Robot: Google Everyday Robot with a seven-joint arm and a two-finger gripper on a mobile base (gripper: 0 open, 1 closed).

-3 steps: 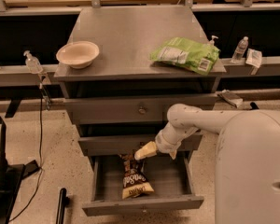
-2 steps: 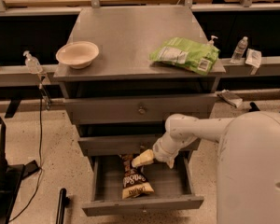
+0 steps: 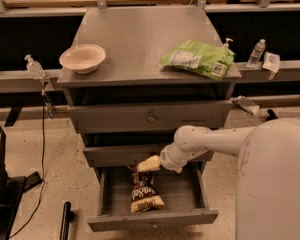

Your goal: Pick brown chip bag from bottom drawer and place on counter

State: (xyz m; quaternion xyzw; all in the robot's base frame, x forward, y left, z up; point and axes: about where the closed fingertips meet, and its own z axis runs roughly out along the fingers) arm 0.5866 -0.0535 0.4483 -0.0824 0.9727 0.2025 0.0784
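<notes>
The brown chip bag lies in the open bottom drawer, its cream end toward the drawer front. My gripper reaches from the right on a white arm and hangs just above the bag's far end, at the drawer's back left. The counter is the grey cabinet top above.
A cream bowl sits at the counter's left front. A green chip bag lies at its right front. The two upper drawers are partly open. Bottles stand on side ledges. My white body fills the lower right.
My gripper has moved left and down toward the far end of the brown chip bag. The bag has not moved.
</notes>
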